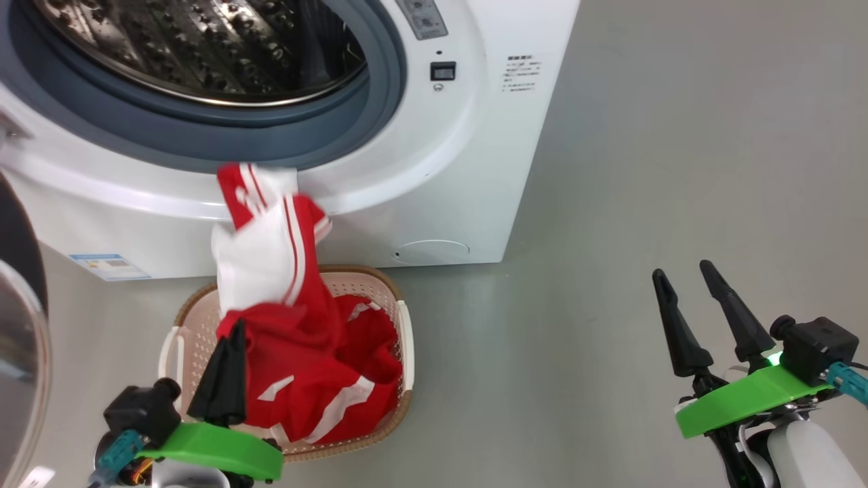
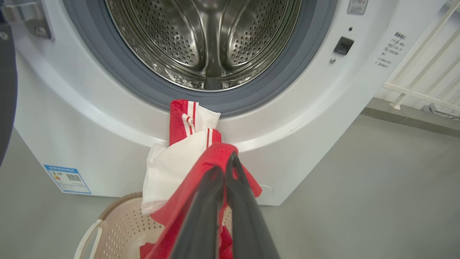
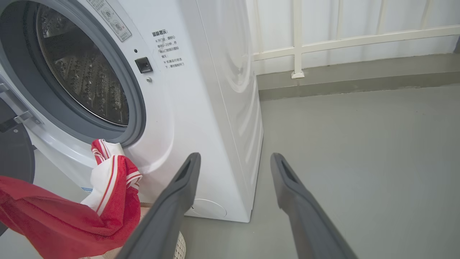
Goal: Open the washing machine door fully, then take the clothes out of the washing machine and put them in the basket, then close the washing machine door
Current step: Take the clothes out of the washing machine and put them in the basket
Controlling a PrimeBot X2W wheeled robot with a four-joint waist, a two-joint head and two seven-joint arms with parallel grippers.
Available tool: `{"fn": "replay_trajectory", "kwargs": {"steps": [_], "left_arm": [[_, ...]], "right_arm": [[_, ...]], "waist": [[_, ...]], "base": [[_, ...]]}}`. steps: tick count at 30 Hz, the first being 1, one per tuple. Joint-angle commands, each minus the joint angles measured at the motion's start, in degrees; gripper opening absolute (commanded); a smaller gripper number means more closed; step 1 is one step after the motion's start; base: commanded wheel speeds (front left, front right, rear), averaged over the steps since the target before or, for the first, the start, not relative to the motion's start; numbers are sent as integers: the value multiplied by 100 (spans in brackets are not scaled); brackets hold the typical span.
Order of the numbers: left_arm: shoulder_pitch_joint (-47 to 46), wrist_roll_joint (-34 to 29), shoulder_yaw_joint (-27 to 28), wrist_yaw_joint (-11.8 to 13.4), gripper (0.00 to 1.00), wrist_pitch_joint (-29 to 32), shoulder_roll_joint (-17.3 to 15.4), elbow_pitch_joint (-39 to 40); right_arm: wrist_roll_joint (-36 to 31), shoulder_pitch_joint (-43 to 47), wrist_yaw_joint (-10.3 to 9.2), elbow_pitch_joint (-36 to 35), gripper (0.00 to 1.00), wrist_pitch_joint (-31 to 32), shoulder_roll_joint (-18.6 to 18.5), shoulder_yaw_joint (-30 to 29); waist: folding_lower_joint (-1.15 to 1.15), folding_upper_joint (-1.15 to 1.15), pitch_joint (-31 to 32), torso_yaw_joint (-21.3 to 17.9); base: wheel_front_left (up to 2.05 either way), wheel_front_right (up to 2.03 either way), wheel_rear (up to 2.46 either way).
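Your left fingers (image 1: 234,333) are clenched on a fold of the clothes (image 1: 305,359), and in the left wrist view the two dark tips (image 2: 224,163) press together with red fabric wrapped over them. Your right fingers (image 1: 666,298) are released and spread wide, grasping nothing, over bare grey floor (image 1: 610,203) well to the right of the work.

You can see the clothes as bright red cloth with white stripes and a broad white panel. One end lies over the lower lip of the washing machine (image 1: 475,169) opening, at the grey seal. The rest stretches down into the basket (image 1: 369,274), which stands on the floor just before the machine's front. Red folds cover most of the cream perforated inside, so you cannot tell whether the cloth touches the bottom.

Beyond that, the steel drum (image 2: 208,43) looks bare as far as it shows, though its top is cut off. The washing machine door (image 1: 20,339) stands swung open at the left, mostly cropped by the picture's edge. The print on the blue label (image 1: 108,266) is too small to read.
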State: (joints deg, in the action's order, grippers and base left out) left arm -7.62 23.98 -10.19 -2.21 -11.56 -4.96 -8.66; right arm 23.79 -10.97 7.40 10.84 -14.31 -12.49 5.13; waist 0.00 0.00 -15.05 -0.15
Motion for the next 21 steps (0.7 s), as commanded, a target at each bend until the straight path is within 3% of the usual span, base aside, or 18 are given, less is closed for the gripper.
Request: {"fn": "replay_trajectory", "kwargs": {"steps": [1,10,21], "left_arm": [[-351,25,175,-79,0,-129,-67,-356],[-1476,-322,-53,-383,0,-334,-156,-2946],[-2441,-564,-17,-498,0,-342,-170,-4337]], "right_arm": [[-10,-92,9,-122,100,-69,6,165],[15,-167,9,-118,100,-69,13,226],[12,-333,9,-155,100,-69,97,321]], "waist": [[0,0,-52,-84],[0,0,-264,-287],[0,0,-689,-522]], "base": [[0,0,0],[0,0,0],[0,0,0]]}}
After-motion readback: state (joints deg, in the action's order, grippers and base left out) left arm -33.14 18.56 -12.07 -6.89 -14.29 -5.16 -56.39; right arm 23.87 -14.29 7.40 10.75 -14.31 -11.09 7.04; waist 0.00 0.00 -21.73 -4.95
